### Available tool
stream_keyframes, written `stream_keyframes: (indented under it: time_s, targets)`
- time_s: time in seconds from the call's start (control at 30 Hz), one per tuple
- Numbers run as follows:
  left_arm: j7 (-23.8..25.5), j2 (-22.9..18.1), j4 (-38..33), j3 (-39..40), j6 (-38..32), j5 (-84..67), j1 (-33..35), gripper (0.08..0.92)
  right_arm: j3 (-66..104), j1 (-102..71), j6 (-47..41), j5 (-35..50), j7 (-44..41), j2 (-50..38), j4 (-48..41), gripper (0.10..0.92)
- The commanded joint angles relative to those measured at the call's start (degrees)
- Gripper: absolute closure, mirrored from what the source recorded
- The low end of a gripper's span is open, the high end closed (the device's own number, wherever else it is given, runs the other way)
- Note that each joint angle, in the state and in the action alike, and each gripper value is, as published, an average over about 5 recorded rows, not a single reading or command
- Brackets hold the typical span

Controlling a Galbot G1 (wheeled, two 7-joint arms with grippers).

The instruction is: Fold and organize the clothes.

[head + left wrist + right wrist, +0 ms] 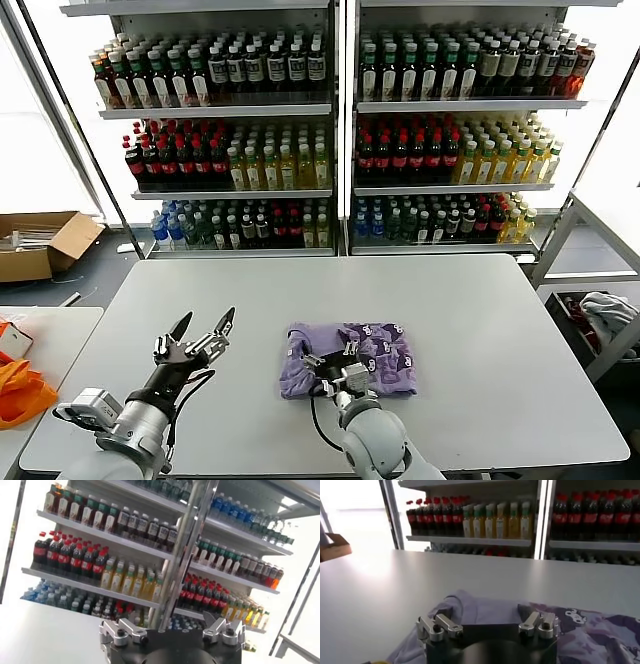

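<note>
The clothes are one lavender T-shirt (375, 358) with a dark purple print, lying folded into a small rectangle on the grey table (480, 330), near its front middle. My right gripper (328, 353) hovers over the shirt's near left part, its jaws spread wide and open. In the right wrist view the shirt (590, 630) fills the space just past the right gripper (485, 616), with nothing pinched between the jaws. My left gripper (204, 323) is raised above bare table to the left of the shirt, open and empty, its fingers tilted up towards the shelves.
Shelves of bottled drinks (330, 140) stand behind the table. An orange cloth (20, 392) lies on a side table (55, 335) at the left, with a cardboard box (40, 245) on the floor beyond it. A rack with bundled fabric (605, 315) stands at the right.
</note>
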Motion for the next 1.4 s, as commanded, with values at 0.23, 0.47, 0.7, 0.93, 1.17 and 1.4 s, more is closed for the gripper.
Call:
stream_keyframes:
  time_s: [0.23, 0.47, 0.7, 0.93, 1.17, 1.4]
  targets:
    - [1.8, 0.54, 1.84, -2.35, -0.56, 0.09, -1.39, 0.177, 6.57, -4.42, 2.75, 1.04, -0.22, -6.57, 17.97, 0.203]
    - [3.91, 0.3, 1.74, -3.31, -1.11, 1.52, -1.11, 0.177, 22.01, -19.36, 8.19, -1.3, -5.52, -10.24, 28.94, 0.203]
    - [4.63, -0.5, 1.33, -3.24, -1.51, 2.51, -0.57, 0.177, 32.1, -30.88, 11.94, -2.63, -8.93, -8.36, 34.22, 0.203]
    - [6.45, -1.86, 0.17, -5.94, -1.55, 4.39, 0.52, 0.177, 40.12, -37.75, 13.5, -0.45, -13.91, -6.98, 35.32, 0.203]
    - [11.91, -2.94, 2.58, -11.95, -2.3, 8.49, 1.39, 0.177, 46.69, -42.06, 16.17, 1.75, -15.92, -7.75, 34.98, 0.203]
    - [13.8, -3.99, 2.53, -14.38, -2.47, 9.05, 2.36, 0.177, 51.75, -41.83, 16.09, 4.15, -16.54, -7.21, 34.89, 0.203]
